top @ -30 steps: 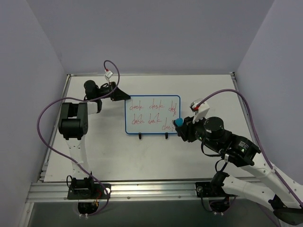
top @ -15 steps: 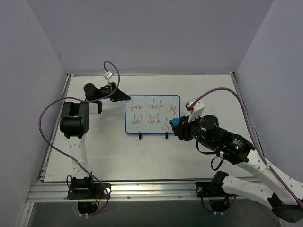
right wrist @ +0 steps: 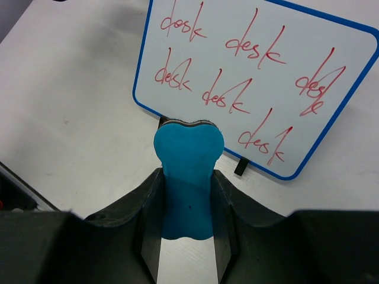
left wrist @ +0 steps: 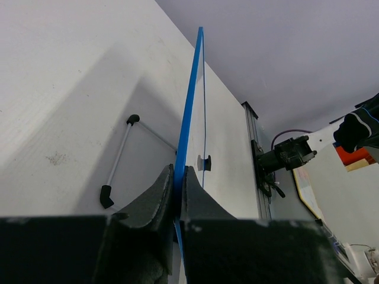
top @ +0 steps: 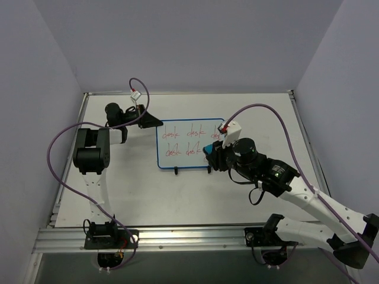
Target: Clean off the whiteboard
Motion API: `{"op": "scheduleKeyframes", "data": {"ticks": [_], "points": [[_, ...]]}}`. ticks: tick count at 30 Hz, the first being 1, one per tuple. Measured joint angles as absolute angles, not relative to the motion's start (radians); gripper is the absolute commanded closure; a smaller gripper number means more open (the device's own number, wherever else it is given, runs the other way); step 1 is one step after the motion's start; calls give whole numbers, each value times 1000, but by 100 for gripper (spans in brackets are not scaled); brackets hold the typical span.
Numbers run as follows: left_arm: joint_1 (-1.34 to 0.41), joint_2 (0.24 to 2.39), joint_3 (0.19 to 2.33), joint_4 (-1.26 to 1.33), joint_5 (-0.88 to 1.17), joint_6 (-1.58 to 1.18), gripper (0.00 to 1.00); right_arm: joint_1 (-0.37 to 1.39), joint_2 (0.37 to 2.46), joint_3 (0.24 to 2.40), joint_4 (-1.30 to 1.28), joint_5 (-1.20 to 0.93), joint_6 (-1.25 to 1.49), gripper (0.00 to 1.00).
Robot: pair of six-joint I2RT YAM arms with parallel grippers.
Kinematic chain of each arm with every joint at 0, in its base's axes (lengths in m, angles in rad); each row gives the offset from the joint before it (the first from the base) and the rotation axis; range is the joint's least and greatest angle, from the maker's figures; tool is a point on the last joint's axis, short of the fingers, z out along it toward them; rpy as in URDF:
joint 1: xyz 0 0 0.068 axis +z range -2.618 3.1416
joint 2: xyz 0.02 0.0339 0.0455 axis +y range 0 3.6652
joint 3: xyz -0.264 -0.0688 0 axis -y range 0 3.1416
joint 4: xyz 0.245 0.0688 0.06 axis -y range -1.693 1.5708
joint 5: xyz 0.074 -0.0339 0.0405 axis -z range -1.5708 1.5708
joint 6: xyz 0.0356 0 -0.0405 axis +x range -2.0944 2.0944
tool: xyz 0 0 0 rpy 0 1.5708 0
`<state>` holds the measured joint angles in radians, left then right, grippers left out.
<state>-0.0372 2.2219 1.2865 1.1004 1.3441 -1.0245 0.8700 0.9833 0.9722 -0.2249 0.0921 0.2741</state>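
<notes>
The whiteboard (top: 185, 143) stands upright on two black feet at mid table, blue-framed, with red "desk" words in two rows. It fills the top of the right wrist view (right wrist: 249, 77). My left gripper (top: 155, 122) is shut on the board's upper left edge; in the left wrist view the jaws pinch the blue frame (left wrist: 188, 118) edge-on. My right gripper (top: 211, 155) is shut on the blue bone-shaped eraser (right wrist: 188, 171) and holds it in front of the board's lower right part, by the right foot. Whether the eraser touches the board I cannot tell.
The board's black feet (top: 174, 171) rest on the white table (top: 130, 189). A metal rail (top: 177, 236) runs along the near edge. Purple walls close in the left, back and right. Purple cables loop above both arms.
My right gripper has moved left and a little up with the eraser, from beside the board's right edge to in front of its lower right part. The left gripper and board have stayed put.
</notes>
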Motion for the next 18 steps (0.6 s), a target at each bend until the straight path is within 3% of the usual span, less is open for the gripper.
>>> {"op": "scheduleKeyframes", "data": {"ticks": [14, 18], "points": [[-40, 2103, 1234, 799, 1311, -725, 98, 872, 1391, 980, 25, 318, 329, 93], [-40, 2082, 1235, 703, 1298, -645, 98, 870, 1467, 1000, 100, 423, 335, 100]]}}
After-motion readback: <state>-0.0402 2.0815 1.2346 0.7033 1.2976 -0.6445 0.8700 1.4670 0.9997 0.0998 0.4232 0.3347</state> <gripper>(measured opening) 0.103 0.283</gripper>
